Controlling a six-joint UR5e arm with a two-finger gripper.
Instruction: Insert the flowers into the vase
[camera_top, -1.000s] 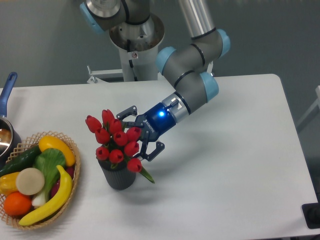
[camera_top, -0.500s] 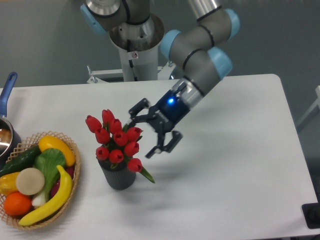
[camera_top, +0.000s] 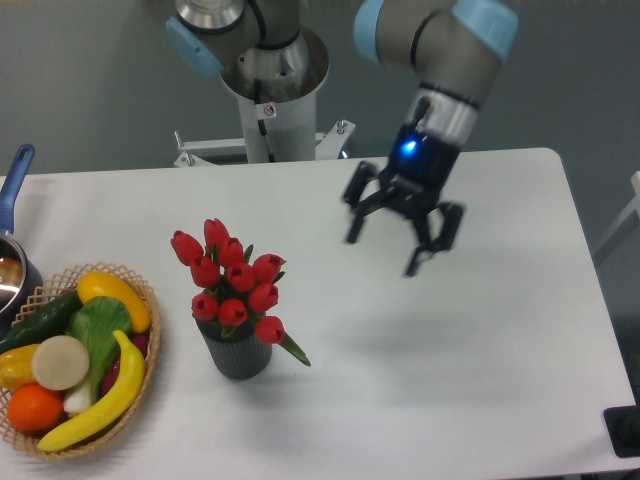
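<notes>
The flowers (camera_top: 232, 281), a bunch of red tulip buds with green leaves, stand in the dark grey ribbed vase (camera_top: 238, 353) at the left middle of the white table. The buds spread wider than the vase rim, and one green leaf hangs over the vase's right side. My gripper (camera_top: 392, 243) is open and empty, held above the table well to the right of the flowers and slightly farther back. It touches nothing.
A woven fruit basket (camera_top: 142, 336) with bananas, an orange and vegetables sits at the front left. A pot with a blue handle (camera_top: 14, 181) shows at the left edge. The robot base (camera_top: 272, 100) stands behind the table.
My gripper has pulled away from the flowers, moving right and back and rising, with its fingers open. The flowers and vase have stayed in place.
</notes>
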